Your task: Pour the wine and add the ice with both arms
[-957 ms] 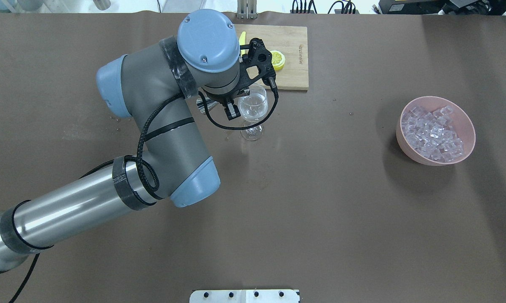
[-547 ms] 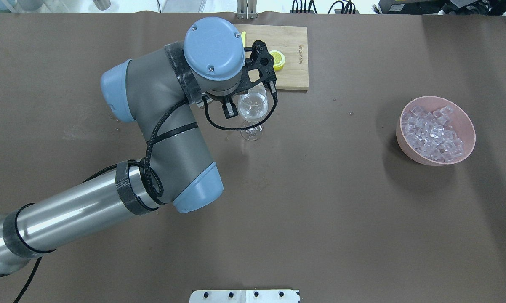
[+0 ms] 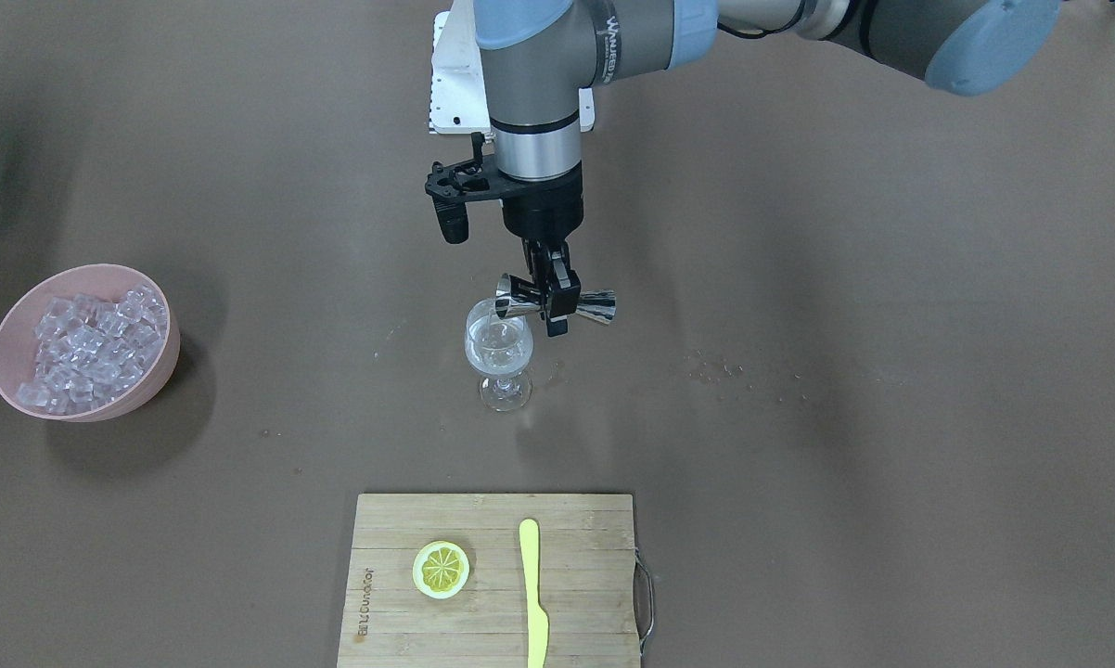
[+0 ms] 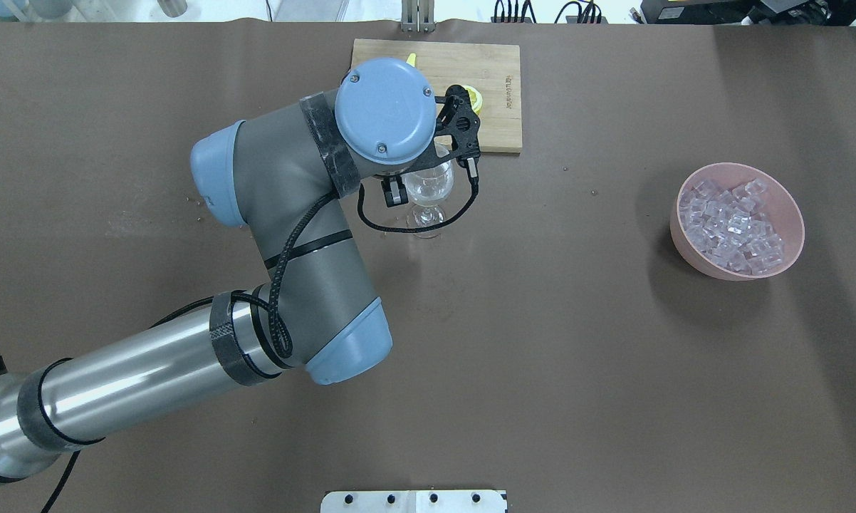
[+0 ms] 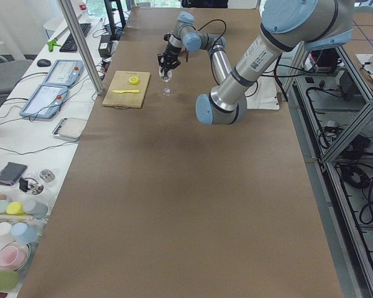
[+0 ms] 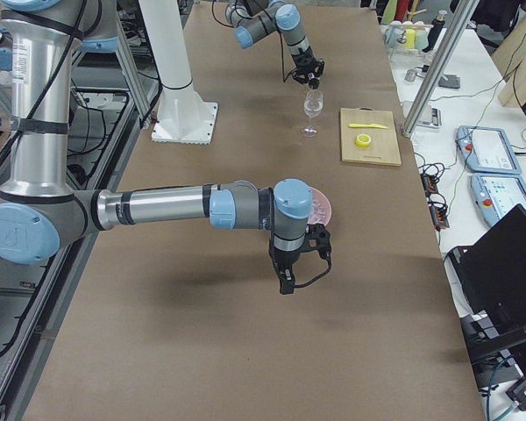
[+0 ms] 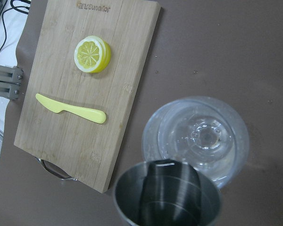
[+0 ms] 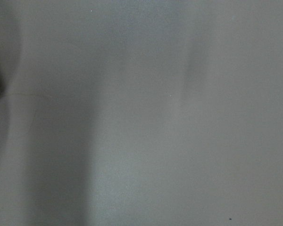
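My left gripper [image 3: 557, 318] is shut on a steel jigger [image 3: 596, 305], held on its side with the mouth over the rim of the wine glass [image 3: 499, 355]. The left wrist view looks past the jigger [image 7: 167, 195] into the glass [image 7: 226, 162], where a little clear wine [image 7: 205, 136] lies at the bottom. From overhead, the wrist hides the jigger and covers part of the glass [image 4: 428, 189]. The ice [image 4: 733, 222] fills a pink bowl [image 4: 791, 235] far to the right. My right gripper [image 6: 285, 282] hangs over bare table near that bowl; I cannot tell if it is open or shut.
A wooden cutting board [image 3: 576, 557] beyond the glass carries a lemon slice [image 3: 441, 569] and a yellow knife [image 3: 531, 594]. Small specks [image 3: 715, 366] dot the brown table beside the glass. The white base plate [image 4: 414, 501] sits at the near edge.
My left wrist has turned a little over the glass, carrying the jigger with it, so the jigger is now hidden under the wrist in the overhead view. The glass and bowl have stayed put.
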You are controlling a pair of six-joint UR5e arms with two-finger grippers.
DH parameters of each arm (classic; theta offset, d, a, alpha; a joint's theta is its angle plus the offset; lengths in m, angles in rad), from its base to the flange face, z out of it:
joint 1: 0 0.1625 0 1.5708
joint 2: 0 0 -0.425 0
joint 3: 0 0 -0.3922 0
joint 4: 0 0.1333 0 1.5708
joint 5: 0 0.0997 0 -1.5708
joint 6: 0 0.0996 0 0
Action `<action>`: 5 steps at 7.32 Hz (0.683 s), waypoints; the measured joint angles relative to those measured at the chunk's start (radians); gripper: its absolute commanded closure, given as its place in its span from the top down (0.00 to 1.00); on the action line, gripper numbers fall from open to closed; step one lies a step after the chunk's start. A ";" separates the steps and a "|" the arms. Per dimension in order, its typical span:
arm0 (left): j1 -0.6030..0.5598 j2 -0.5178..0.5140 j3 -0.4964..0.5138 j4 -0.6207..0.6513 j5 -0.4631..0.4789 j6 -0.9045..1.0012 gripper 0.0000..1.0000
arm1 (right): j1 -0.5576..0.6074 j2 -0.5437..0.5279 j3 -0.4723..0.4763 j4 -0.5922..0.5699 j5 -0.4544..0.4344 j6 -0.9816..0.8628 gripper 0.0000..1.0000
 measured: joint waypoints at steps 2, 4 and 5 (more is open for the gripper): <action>0.002 -0.003 -0.002 0.017 0.060 0.058 0.00 | 0.000 0.000 0.000 0.000 0.000 0.000 1.00; 0.008 -0.009 -0.007 0.045 0.117 0.104 0.00 | 0.000 0.000 -0.001 0.000 0.000 0.000 1.00; 0.017 -0.010 -0.008 0.049 0.150 0.126 0.00 | 0.000 0.000 -0.001 0.000 0.000 0.000 1.00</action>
